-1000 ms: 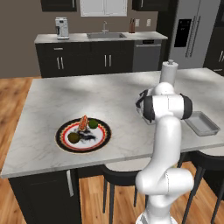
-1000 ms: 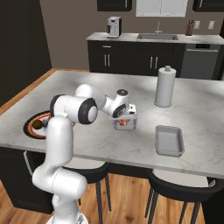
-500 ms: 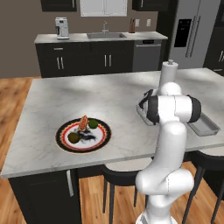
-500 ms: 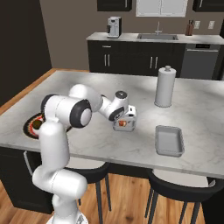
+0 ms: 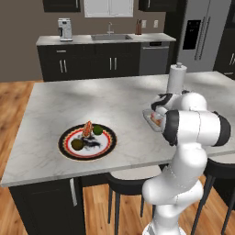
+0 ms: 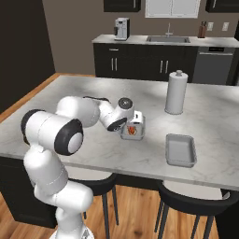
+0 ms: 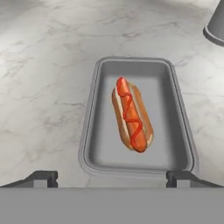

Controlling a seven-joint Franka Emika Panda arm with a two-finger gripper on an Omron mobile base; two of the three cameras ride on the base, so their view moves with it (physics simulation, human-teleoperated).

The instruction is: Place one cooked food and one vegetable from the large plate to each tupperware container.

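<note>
A hot dog (image 7: 131, 114) with a ketchup line lies flat in a grey tupperware container (image 7: 89, 131), in the hand view. My gripper (image 7: 111, 178) hangs just above that container's near end, open, its fingertips (image 7: 42, 177) wide apart and touching nothing. In the right base view the gripper (image 6: 132, 122) is over the same container (image 6: 132, 136), and the second container (image 6: 180, 150) sits bare to its right. The large plate (image 5: 67, 137) lies far left with an orange food (image 5: 87, 128), a green vegetable (image 5: 97, 130) and an olive one (image 5: 77, 144) on it.
A white paper-towel roll (image 6: 175, 92) stands behind the two containers, close to the filled one (image 5: 149, 117). Bar stools (image 6: 186, 205) sit under the island's near edge. Bare marble (image 5: 124, 101) lies between the plate and the containers.
The jaws went from shut to wide open, and the hot dog was let go into the container. The arm's elbow shifted a little; the hand stayed over the container.
</note>
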